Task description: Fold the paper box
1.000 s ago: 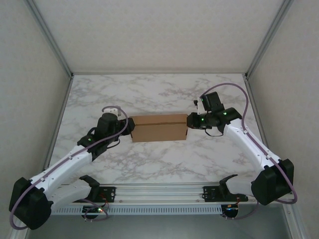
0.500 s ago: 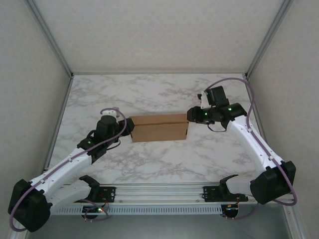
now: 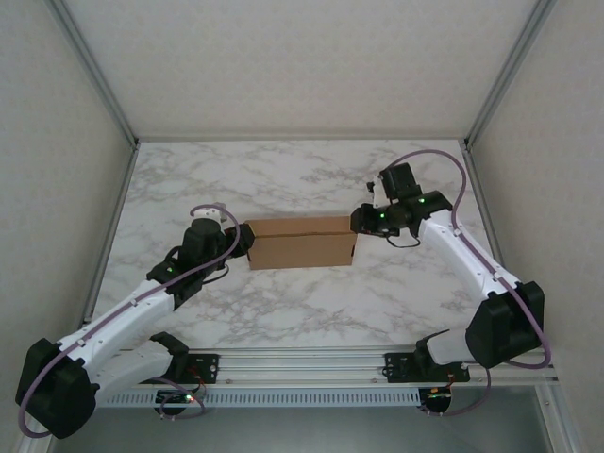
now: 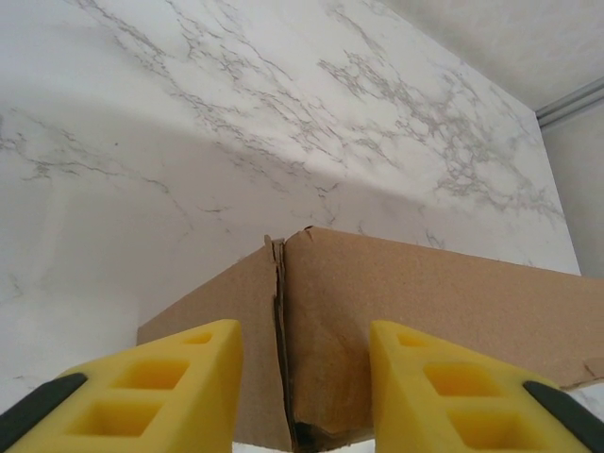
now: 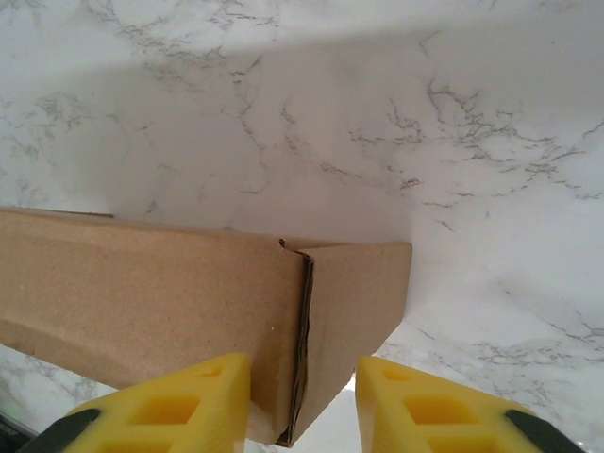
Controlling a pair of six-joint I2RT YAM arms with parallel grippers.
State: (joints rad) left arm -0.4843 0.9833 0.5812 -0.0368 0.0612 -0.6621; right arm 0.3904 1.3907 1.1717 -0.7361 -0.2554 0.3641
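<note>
Pale walls (image 3: 302, 57) closed the site in on three sides, with metal posts (image 3: 94, 71) up the back corners. The table (image 3: 311, 170), white marble with grey veining, ran from the rear wall to the rail (image 3: 302, 363) at the near edge, where my two bases sat.

My left arm (image 3: 132, 307) lay low over the near-left of the table and reached in toward the centre. My right arm (image 3: 467, 260) rose from the near-right corner and bent inward, a purple cable (image 3: 444, 160) looping above it.

The paper box (image 3: 300, 243) sat about mid-table between my two wrists. Its long side ran across, and it was folded up into a shallow brown block with its bottom on the marble.

My left gripper (image 4: 302, 326) was at the box's left end. The yellow left fingers (image 4: 179, 373) stood part-way apart, astride an upright corner of the box, and cardboard filled the whole gap between them. I could not tell whether the pads bore on the two faces or merely flanked them. The corner seam was ragged, split along its edge and crumpled at the foot.

My right gripper (image 5: 302, 360) was at the box's right end. The yellow right fingers (image 5: 415, 406) were likewise part-way apart, astride the corner there. A strip of bare marble showed between the short end face and one finger, so there was no clamp and nothing was held. A thin dark slit ran down that corner.
</note>
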